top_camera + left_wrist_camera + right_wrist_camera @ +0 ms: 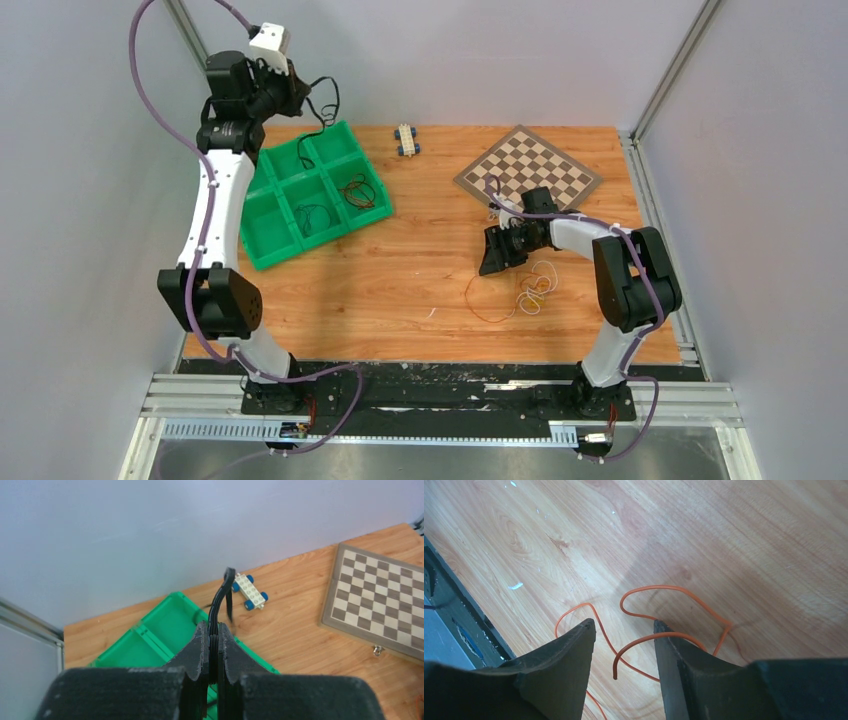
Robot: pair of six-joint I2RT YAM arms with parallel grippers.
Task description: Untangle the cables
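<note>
My left gripper (291, 92) is raised over the far corner of the green tray (262, 255) and is shut on a black cable (326, 108). In the left wrist view the jaws (214, 627) pinch several black strands (220, 597) that stick up past the tips. My right gripper (496, 256) is low over the table, open, at a thin orange cable (487, 308). In the right wrist view the orange cable (674, 591) loops on the wood, and its free end lies between my open fingers (624, 627). A pale yellow cable coil (536, 290) lies tangled beside the orange one.
The green tray has six compartments. One holds a dark cable (314, 214) and another a red cable (358, 192). A chessboard (528, 170) lies at the back right, and a small wheeled brick toy (406, 139) stands at the back centre. The table's dark front rail (454, 610) is near the right gripper.
</note>
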